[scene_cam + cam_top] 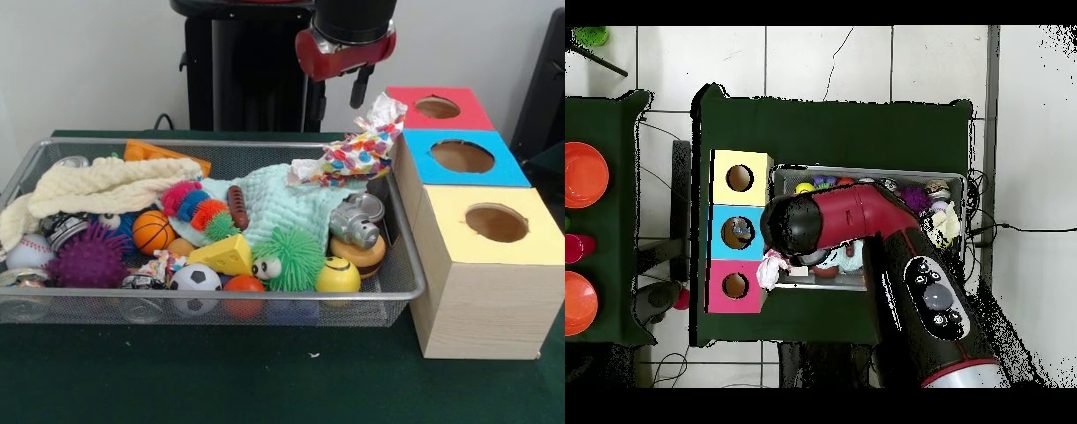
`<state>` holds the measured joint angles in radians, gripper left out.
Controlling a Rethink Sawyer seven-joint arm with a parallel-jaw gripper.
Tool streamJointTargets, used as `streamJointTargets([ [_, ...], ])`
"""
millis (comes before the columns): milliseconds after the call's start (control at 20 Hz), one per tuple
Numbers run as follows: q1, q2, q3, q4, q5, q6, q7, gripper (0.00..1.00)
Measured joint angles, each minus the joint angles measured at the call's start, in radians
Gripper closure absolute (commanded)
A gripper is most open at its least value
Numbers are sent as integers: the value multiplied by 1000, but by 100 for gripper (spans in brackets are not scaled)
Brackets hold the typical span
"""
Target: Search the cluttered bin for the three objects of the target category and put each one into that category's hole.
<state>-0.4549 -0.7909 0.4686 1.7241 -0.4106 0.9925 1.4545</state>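
Note:
The wire-mesh bin is packed with toys, balls and cloth. No see-through bottle shows clearly in it. My gripper hangs above the bin's back right corner, close to the red-faced box. A crumpled wrapper with coloured dots rises from the bin's rim to just beside the gripper's tip; it is not held. The blue-faced box and its round hole stand right of the bin. In the overhead view my arm covers the gripper, and something lies inside the blue box's hole.
A yellow-faced box stands nearest the camera, in line with the blue and red ones. The bin holds a cream knitted cloth, a mint cloth, a crushed silver can, a soccer ball and spiky balls. Orange bowls sit on a side table.

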Motion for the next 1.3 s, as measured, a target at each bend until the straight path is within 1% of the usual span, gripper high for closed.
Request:
streamJointTargets([
  [200,-6,1,0,26,42,0,0,0],
  [350,-12,2,0,46,61,-6,0,0],
  [600,-23,16,0,79,69,-49,0,0],
  [700,-24,29,0,88,69,-82,0,0],
  [750,-23,43,0,97,69,-122,0,0],
  [850,-24,49,0,100,69,-139,0,0],
  [950,-24,62,0,108,69,-179,0,0],
  [1000,-23,76,0,114,69,-218,0,0],
  [1300,-24,122,0,123,80,-330,0,0],
])
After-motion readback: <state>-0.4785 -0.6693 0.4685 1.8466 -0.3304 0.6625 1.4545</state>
